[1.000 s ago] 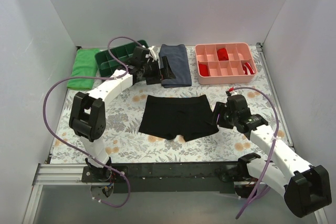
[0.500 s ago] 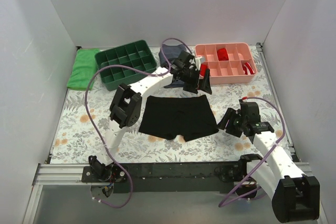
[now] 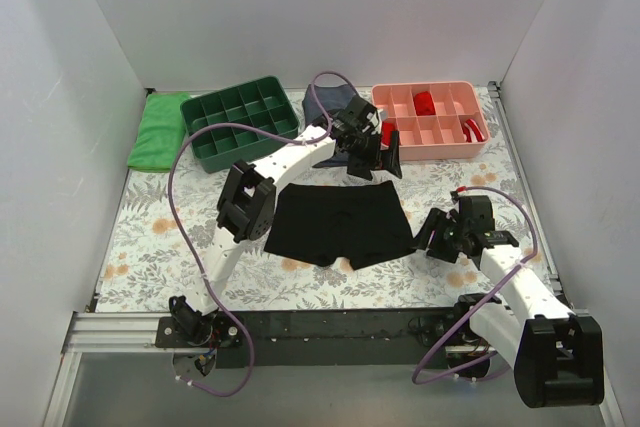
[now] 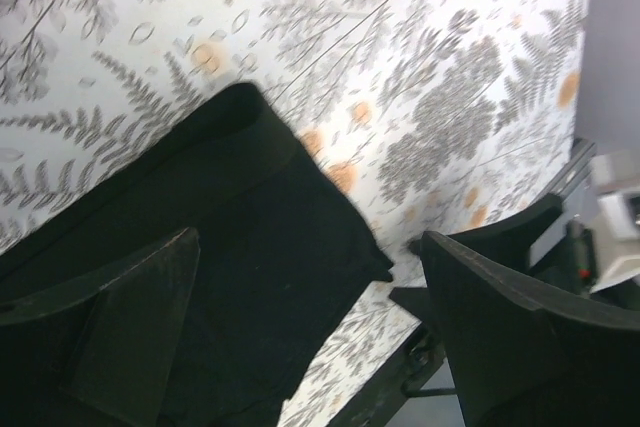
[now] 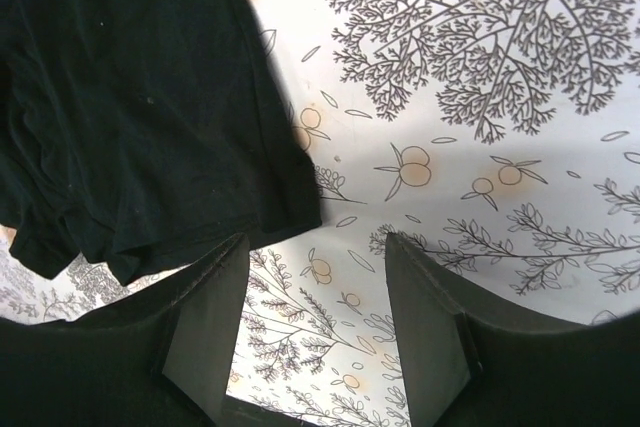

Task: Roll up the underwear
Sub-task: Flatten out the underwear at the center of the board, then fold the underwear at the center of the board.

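Note:
The black underwear point(image 3: 340, 225) lies flat on the floral cloth at the table's middle, waistband at the far side and both legs toward me. My left gripper point(image 3: 385, 165) is open and empty, hovering over the underwear's far right corner. In the left wrist view the underwear point(image 4: 230, 247) lies below the open left gripper point(image 4: 310, 332). My right gripper point(image 3: 424, 239) is open and empty, low beside the underwear's right leg edge. In the right wrist view the right gripper point(image 5: 315, 322) is over bare cloth, with the underwear point(image 5: 130, 97) just to its left.
A green divided tray point(image 3: 207, 152) stands at the back left, with a green cloth point(image 3: 158, 127) beside it. A folded navy-grey cloth point(image 3: 322, 105) lies behind my left arm. A pink tray point(image 3: 430, 87) holding small red rolled garments point(image 3: 425, 102) stands at the back right. White walls enclose the table.
My left arm swung from the green tray rightward to above the underwear's far right corner. My right gripper drew back to the right, then edged toward the underwear's right leg.

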Action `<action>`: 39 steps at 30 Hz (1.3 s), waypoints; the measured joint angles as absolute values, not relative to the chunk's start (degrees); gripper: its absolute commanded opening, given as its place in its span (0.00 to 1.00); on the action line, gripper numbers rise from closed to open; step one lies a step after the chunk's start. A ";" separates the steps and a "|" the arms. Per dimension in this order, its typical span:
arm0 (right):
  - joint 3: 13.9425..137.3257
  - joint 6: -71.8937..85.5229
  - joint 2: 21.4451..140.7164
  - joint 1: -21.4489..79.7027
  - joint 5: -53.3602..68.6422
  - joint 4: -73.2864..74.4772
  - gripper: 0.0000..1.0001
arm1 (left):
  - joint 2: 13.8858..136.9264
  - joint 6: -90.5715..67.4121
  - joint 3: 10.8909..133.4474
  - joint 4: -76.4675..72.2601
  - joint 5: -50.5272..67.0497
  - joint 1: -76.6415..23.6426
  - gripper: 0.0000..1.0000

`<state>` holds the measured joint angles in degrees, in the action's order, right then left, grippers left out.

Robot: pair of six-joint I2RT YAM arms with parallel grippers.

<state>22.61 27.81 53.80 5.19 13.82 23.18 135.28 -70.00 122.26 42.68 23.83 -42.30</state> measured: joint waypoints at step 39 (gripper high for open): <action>18.02 28.53 54.41 4.99 16.47 15.94 0.01 | 102.32 -74.83 82.94 31.38 14.79 -37.12 0.97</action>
